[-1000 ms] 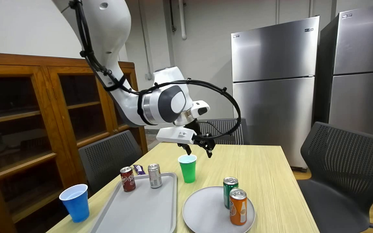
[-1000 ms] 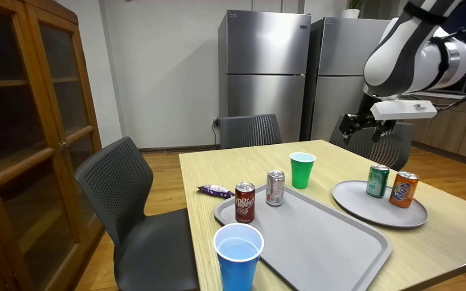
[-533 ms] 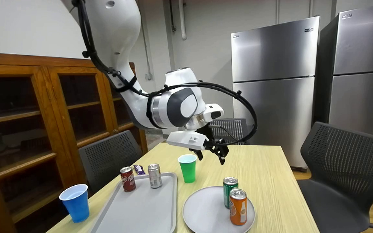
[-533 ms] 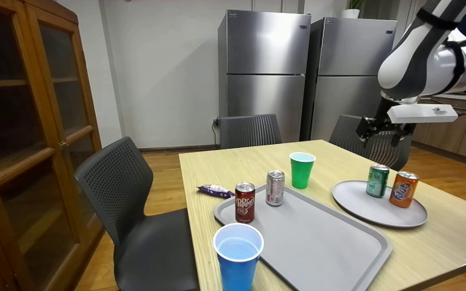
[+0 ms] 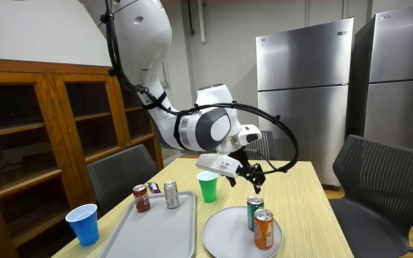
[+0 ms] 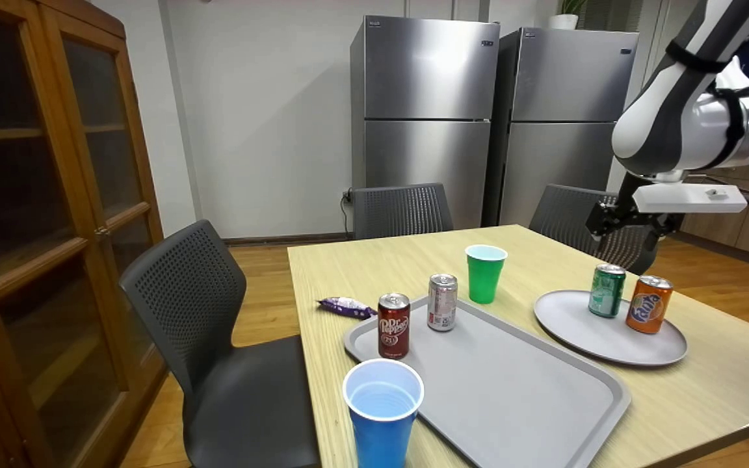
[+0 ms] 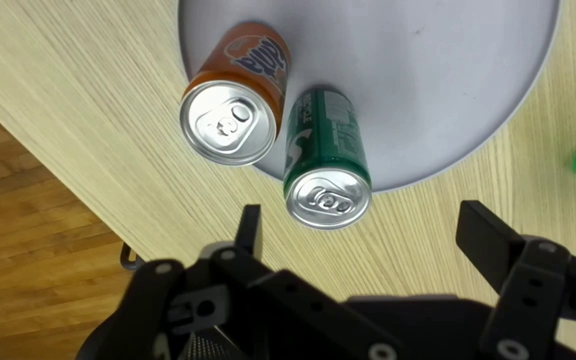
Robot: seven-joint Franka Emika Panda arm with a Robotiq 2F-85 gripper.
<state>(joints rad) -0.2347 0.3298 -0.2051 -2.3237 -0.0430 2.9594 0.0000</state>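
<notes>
On the round plate (image 7: 433, 85), the green can (image 7: 327, 140) stands beside the orange can (image 7: 240, 95); raised near the plate, the pincer (image 5: 245, 186) hangs spread wide, unloaded.

Exterior views share table (image 5: 296, 190), face fridges (image 5: 310, 114); wrist: close, down on cans (image 7: 326, 150).

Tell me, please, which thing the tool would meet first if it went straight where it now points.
Probably the green can on the plate, though its distance from the tool is unclear.
</notes>
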